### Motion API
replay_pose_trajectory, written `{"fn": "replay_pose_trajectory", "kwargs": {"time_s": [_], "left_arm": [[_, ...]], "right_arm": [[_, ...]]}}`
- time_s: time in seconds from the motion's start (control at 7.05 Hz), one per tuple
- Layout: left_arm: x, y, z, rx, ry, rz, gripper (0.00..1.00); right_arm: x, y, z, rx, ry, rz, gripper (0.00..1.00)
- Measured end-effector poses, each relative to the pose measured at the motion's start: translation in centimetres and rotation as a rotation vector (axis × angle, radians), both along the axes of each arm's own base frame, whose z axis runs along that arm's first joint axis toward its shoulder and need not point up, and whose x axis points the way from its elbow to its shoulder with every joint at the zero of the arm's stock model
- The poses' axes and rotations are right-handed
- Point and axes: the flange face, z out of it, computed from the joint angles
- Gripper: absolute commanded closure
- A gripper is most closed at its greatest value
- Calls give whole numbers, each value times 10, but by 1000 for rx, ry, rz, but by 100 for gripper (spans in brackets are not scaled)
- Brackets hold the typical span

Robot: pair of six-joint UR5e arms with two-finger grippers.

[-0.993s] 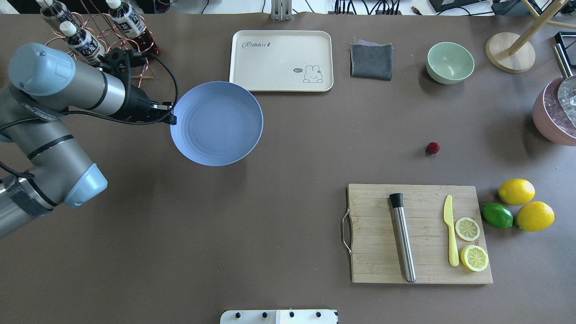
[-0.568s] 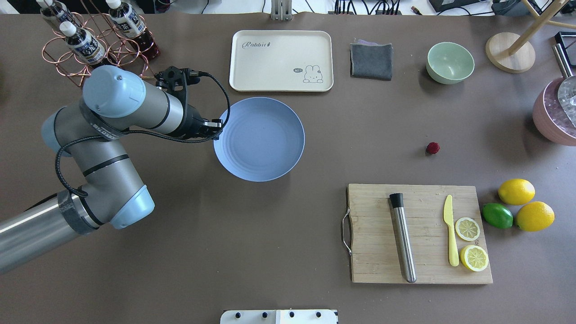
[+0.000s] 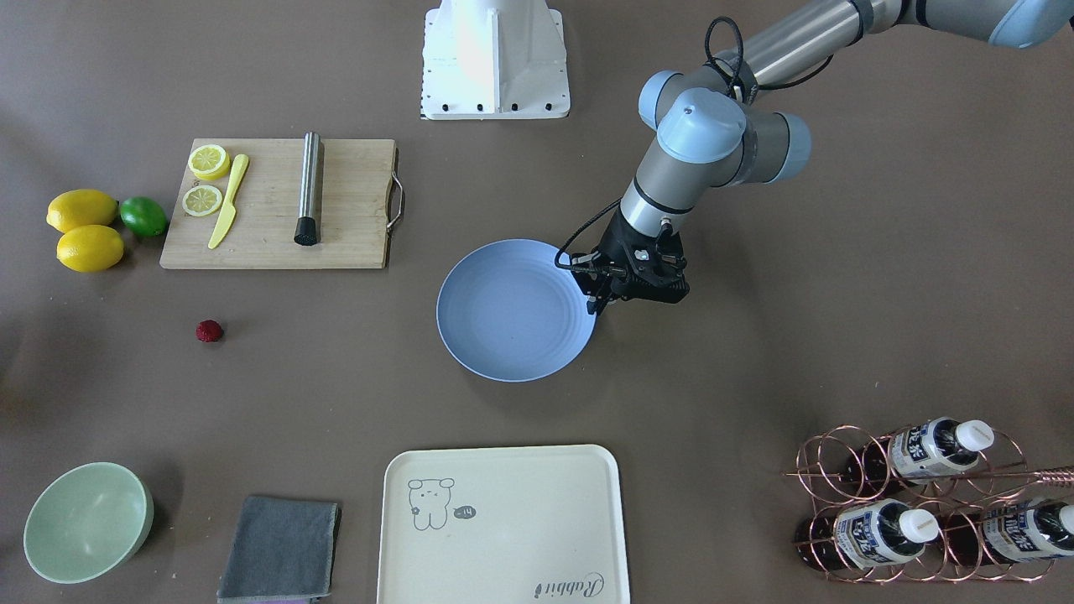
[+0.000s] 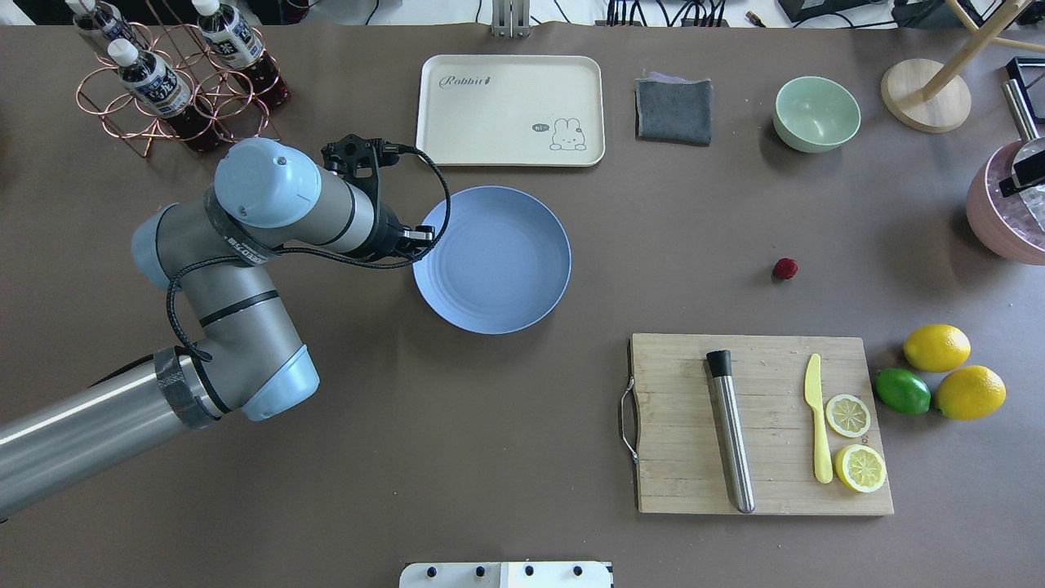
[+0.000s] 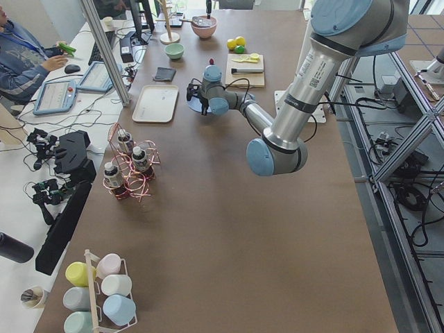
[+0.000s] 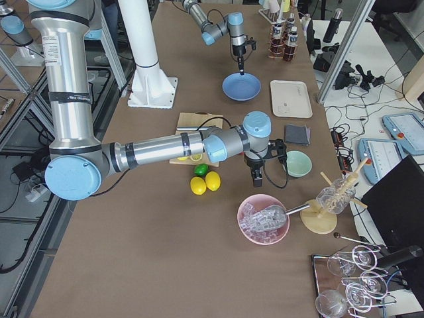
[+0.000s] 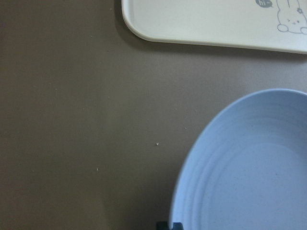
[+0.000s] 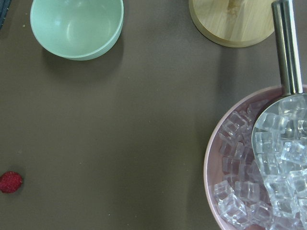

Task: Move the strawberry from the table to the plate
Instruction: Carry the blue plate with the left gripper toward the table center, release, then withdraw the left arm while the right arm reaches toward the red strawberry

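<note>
On the near side of the grey-brown bench (image 4: 457, 457), by my base, is the wooden cutting board (image 4: 678, 457). Not task-relevant, skipping.

Just past it, the tiny dark red bumpy strawberry (image 4: 785, 268) sits alone on bare bench, ungrasped and well apart from the plate.

About level with the strawberry, toward my left, is the round pale blue plate (image 4: 498, 261), empty. The left end effector (image 3: 596, 300) is at its rim, and its fingers look pinched together on the edge. I can't tell whether the plate rests on the bench or hangs just above it.

The right end effector (image 6: 257, 179) hovers over the bench near the strawberry, beside the pink bowl of ice cubes (image 4: 992, 229). Whether its fingers are apart or together I cannot tell, as the wrist view shows none of them.

Farther out, the cream rectangular tray (image 4: 506, 106) lies just beyond the plate, and the mint green bowl (image 4: 816, 114) beyond the strawberry.

Risks, my judgement:
- The thin rim pinch could let the plate tip or slip, and a tilted release may rattle it against the tray.
- The strawberry is small and roundish. An off-centre close could roll it away, and too hard a squeeze could crush it.
- The right arm works close to the ice bowl, so a careless swing could clip the bowl or its scoop handle.
- It is a long carry to the plate, so the strawberry could drop midway.
</note>
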Motion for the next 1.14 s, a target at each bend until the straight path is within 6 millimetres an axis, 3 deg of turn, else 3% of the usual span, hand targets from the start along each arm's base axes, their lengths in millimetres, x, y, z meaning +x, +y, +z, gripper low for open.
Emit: {"fn": "replay_pose_trajectory", "kwargs": {"time_s": [0.14,0.28,0.71,0.85,0.99,1.14], "left_arm": [[5,3,0,1,0,7,12],[7,6,0,5,-1,10,3],[-2,3,2,26,-9,-15,2],[-23,-1,9,42,-14,-16,2],[-60,-8,26,62,-32,2,2],[-112,-20,50,83,-60,27,2]], "right_arm": [[-5,-3,-5,4,-2,-4,0],[-10,-6,-10,9,-5,-8,1],[-57,-19,-38,-32,-5,23,2],[-77,-23,-49,-45,1,38,2],[-96,-26,-60,-62,7,60,2],[-116,-28,-70,-75,14,81,1]]}}
